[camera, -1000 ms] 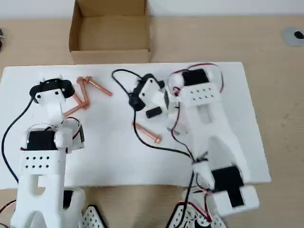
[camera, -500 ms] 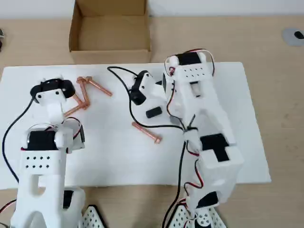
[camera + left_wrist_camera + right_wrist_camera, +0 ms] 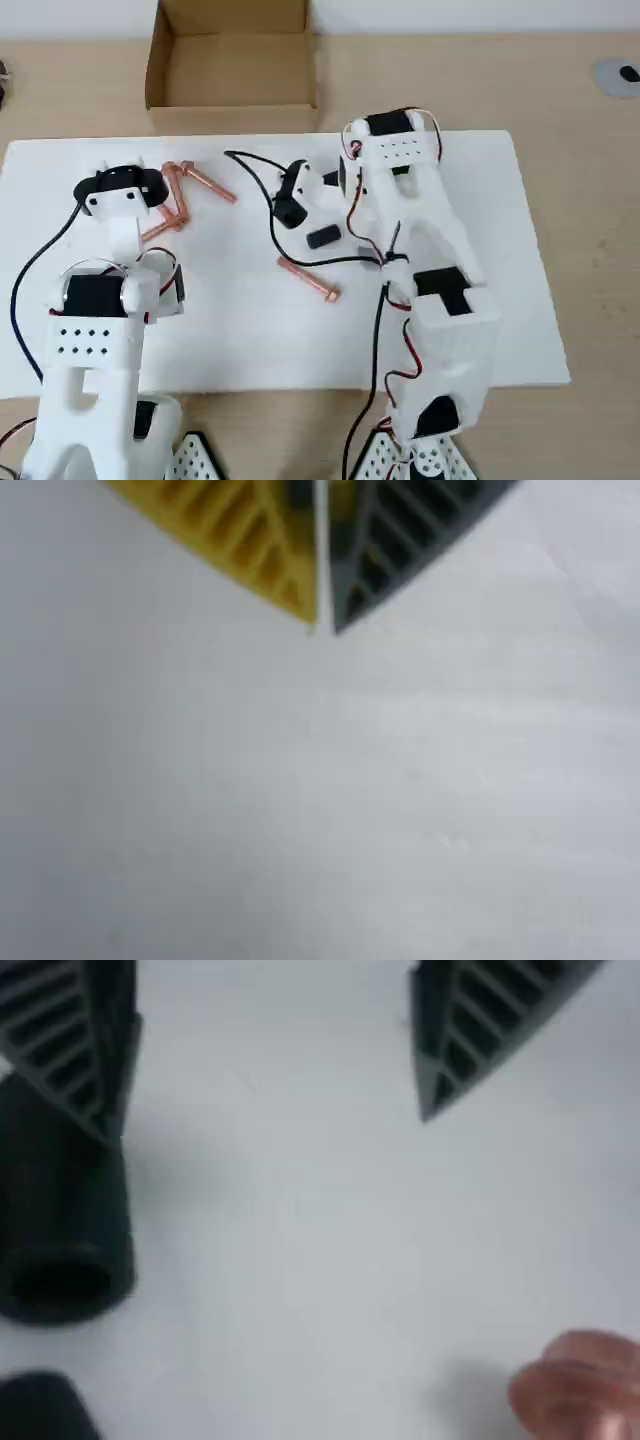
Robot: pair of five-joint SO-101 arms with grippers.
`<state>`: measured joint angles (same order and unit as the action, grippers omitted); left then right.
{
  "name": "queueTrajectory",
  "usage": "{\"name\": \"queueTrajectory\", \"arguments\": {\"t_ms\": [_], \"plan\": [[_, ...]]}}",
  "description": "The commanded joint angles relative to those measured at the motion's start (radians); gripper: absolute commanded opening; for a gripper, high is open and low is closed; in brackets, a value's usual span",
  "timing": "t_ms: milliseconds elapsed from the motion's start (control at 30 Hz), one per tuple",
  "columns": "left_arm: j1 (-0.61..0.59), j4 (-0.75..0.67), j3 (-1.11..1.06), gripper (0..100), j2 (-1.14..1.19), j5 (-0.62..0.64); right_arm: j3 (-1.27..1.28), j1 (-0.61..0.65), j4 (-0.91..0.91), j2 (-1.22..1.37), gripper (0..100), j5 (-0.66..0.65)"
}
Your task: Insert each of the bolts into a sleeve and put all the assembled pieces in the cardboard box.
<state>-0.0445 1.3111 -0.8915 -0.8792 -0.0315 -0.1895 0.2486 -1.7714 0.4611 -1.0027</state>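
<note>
Fingers of the right hand [image 3: 268,1120] are spread wide with nothing held. The left hand [image 3: 322,625] is pressed closed and empty above the white sheet [image 3: 400,810]. A black sleeve [image 3: 62,1230] is laid on its side just under one right fingertip, its open bore turned toward the wrist camera. It is judged light, stiff and apt to roll, so best pinched across the barrel. The nearest bolt [image 3: 308,279] is laid flat and slanted, head toward the table's near edge. Other bolts [image 3: 180,195] are heaped beside the left hand, and the cardboard box [image 3: 155,70] is set beyond the sheet.

Bright even light, soft faint shadows
</note>
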Motion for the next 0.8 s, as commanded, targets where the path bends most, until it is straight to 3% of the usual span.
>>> {"name": "queueTrajectory", "arguments": {"t_ms": [0, 300, 767], "plan": [[0.011, 0.006, 0.006, 1, -0.019, -0.015, -0.047, -0.001, -0.015, -0.007, 23.5, -0.015], [0.011, 0.008, 0.005, 1, -0.019, -0.038, -0.058, 0.035, -0.017, -0.084, 30.9, -0.017], [0.011, 0.014, 0.005, 1, -0.019, -0.038, -0.119, -0.007, -0.012, -0.079, 31.3, -0.028]]}}
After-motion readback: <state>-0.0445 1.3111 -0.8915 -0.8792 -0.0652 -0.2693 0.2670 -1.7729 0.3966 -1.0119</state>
